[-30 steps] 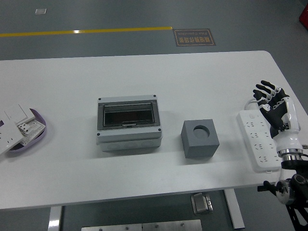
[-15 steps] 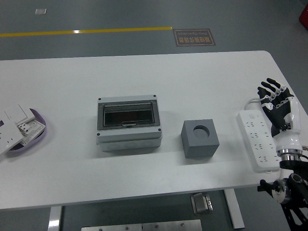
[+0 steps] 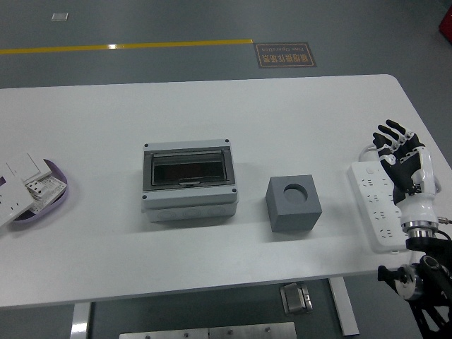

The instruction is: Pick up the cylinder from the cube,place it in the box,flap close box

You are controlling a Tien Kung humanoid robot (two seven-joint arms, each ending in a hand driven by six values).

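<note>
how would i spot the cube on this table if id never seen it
Start at the grey box with the dark window lid in the middle of the white table. Just to its right sits the cube, smaller and darker grey. Unlike the white power strip further right, it has a round recess in its top face.

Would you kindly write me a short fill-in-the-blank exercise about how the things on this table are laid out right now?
1. The grey cube stands to the ____ of the grey box in the picture.
2. The box's dark lid is ____.
3. The right hand hovers over the white ____.
4. The round hole in the cube's top looks ____.

Missing words: right; closed; power strip; empty
</note>
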